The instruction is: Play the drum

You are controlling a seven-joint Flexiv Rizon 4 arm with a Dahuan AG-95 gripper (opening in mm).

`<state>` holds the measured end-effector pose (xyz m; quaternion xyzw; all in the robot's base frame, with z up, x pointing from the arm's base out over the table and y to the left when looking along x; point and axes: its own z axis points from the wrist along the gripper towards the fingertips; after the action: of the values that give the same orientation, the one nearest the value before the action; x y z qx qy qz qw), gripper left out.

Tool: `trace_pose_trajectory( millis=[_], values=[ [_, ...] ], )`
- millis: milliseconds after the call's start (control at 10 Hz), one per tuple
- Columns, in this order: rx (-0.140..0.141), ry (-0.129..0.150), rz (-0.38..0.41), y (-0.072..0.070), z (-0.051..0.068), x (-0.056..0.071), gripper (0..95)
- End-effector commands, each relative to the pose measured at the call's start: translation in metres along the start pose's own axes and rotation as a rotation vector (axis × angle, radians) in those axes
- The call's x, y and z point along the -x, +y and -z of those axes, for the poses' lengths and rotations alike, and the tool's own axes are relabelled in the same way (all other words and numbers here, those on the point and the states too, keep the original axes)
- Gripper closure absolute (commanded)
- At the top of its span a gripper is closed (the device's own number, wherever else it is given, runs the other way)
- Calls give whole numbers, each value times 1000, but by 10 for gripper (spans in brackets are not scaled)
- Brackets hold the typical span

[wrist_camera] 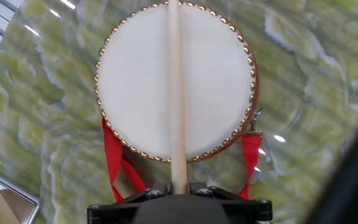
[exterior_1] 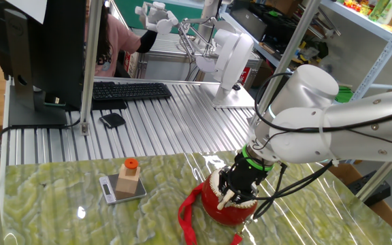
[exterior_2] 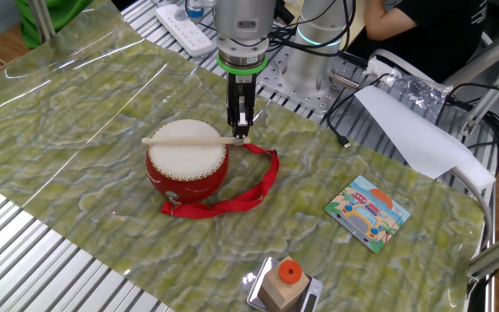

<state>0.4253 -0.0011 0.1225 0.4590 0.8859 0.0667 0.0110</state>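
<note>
One drum [exterior_2: 186, 162] sits left of centre in the other fixed view, on the green marbled tabletop [exterior_2: 76, 130], its red ribbon strap [exterior_2: 249, 192] trailing to the right. We see a pale drumstick [exterior_2: 189, 139] lying level across the cream skin. Our gripper [exterior_2: 240, 132] is clamped narrowly on the stick's right end, just beside the drum's rim. We see the arm [exterior_2: 243, 35] coming straight down from the top of the frame, fingers pointing down.
</note>
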Motion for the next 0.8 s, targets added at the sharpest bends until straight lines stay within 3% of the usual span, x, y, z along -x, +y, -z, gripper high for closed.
trace_pose_trajectory(
  millis=[100, 700, 800],
  values=[
    [0, -2, 1, 0, 0, 0, 760],
    [-4, -7, -3, 1, 1, -2, 760],
    [-3, -7, -3, 1, 1, -2, 570]
  ],
)
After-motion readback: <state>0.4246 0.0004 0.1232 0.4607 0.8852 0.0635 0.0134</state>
